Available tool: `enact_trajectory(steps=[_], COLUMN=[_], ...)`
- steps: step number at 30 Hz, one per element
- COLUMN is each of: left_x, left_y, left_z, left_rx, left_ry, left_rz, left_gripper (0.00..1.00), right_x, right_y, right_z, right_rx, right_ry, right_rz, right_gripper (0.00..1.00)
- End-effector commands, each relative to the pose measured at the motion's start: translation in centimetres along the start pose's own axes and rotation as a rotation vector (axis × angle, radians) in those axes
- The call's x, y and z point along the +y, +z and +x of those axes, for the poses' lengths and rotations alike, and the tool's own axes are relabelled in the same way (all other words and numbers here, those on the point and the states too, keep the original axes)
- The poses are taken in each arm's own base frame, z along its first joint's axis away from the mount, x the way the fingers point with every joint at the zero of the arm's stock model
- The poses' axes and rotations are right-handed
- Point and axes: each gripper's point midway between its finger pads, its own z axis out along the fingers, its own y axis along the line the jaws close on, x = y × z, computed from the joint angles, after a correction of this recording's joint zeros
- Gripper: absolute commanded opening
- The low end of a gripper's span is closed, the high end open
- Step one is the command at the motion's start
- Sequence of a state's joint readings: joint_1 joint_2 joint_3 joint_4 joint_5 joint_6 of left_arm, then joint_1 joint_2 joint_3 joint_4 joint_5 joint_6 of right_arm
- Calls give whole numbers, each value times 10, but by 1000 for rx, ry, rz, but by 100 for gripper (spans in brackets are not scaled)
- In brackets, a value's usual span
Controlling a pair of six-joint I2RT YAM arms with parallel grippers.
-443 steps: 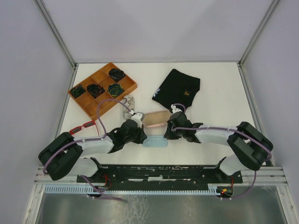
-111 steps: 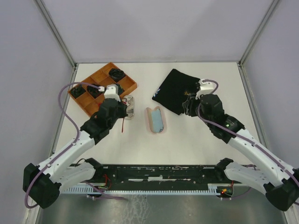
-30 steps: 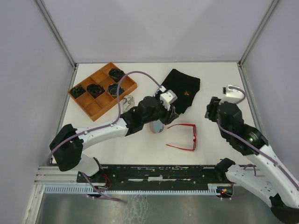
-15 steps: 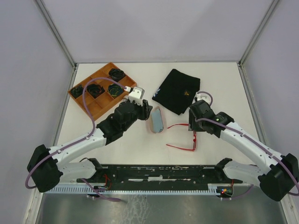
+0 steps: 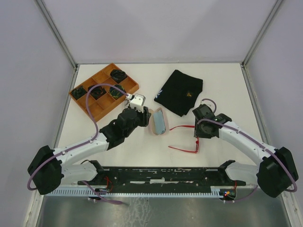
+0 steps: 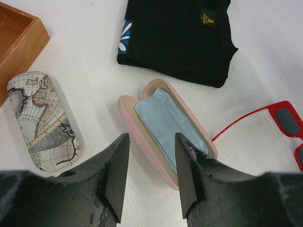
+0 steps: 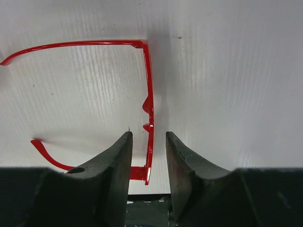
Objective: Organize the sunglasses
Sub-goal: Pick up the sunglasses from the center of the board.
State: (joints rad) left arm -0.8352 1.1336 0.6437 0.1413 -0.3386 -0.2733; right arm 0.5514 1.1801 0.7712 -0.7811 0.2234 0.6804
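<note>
Red sunglasses (image 7: 149,94) lie unfolded mid-worktop toward the near edge, just right of the open pink case (image 6: 165,127), front bar running near-to-far between the right gripper (image 7: 148,136) jaws, part-open and not yet pinching; left gripper (image 6: 151,138) hangs part-open, empty, over the case.

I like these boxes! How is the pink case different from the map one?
The pink case is open, showing light blue inside; the map case is shut. The pink case is plain; the map case has an old-map print. The pink case lies nearer the red sunglasses, the map case nearer the wooden tray. Both are oblong with rounded ends, lying on the white table.
</note>
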Motion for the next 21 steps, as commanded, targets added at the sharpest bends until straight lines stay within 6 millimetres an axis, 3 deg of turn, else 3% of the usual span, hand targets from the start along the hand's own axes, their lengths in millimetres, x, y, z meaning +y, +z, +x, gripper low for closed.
enact_trajectory(steps=[1, 21], left_x=[-6, -8], left_y=[4, 10], left_z=[-15, -12], left_rx=[-59, -53], left_ry=[-42, -31], left_rz=[17, 24], left_gripper=[50, 50], right_x=[3, -3], right_y=[7, 23], right_z=[-3, 13], right_rx=[3, 84], right_ry=[18, -2], right_rz=[-21, 2], right_gripper=[42, 32])
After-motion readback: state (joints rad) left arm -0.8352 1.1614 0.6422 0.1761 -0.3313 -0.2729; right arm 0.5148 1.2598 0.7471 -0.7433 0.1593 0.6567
